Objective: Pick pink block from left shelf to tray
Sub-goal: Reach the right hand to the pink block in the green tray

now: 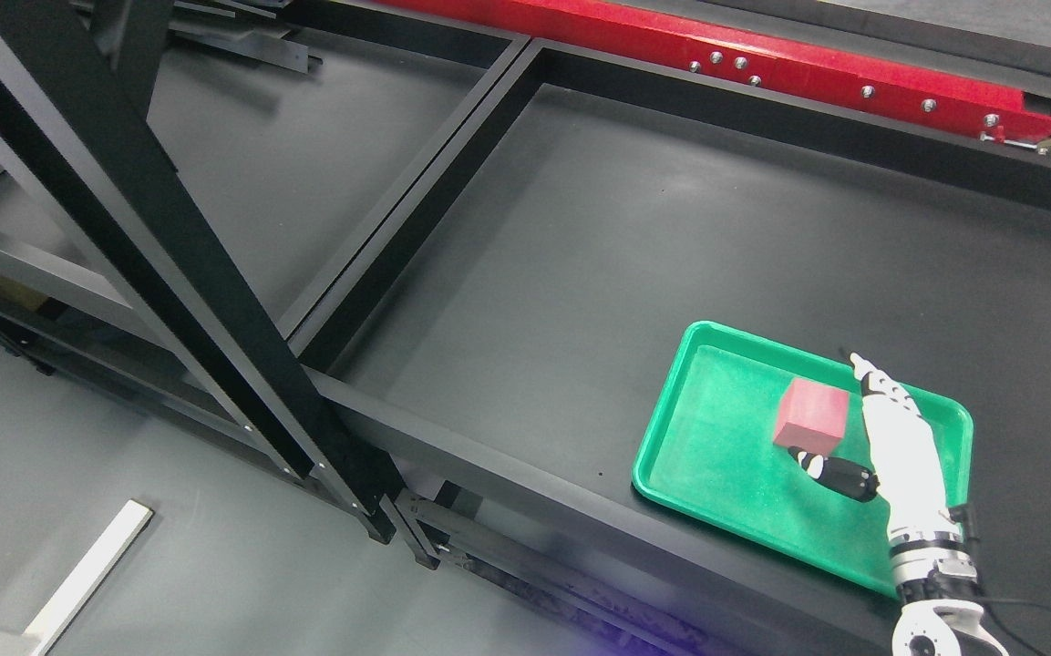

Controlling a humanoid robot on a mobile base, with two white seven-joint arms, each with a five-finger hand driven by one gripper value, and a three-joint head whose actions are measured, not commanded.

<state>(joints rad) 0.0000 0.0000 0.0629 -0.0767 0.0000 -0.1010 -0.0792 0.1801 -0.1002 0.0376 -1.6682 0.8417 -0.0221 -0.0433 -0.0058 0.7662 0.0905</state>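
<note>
1. Over at the lower right of the frame, the green tray (716,456) sits flat on the dark shelf surface (580,255), close to the shelf's front edge.
2. And there's the pink block (812,416), standing inside the tray, toward its right half, resting on the tray floor.
3. The right hand (890,446) comes up from the bottom right corner, white and jointed, and hovers over the right part of the tray.
4. Fingers are apart and holding nothing: the long fingers (871,378) stretch up past the block's right side, the thumb (839,476) juts out left, just below the block.
5. The block sits in the crook between thumb and fingers, very near both; whether anything actually touches it is hard to tell from this angle.
6. The left arm isn't showing anywhere.
7. A black diagonal frame beam (170,273) cuts across the left half of the frame.
8. Along the upper edge runs a red rail (762,55) dotted with bolts.
9. Down at the lower left, a pale strip (92,574) lies on the grey floor.
</note>
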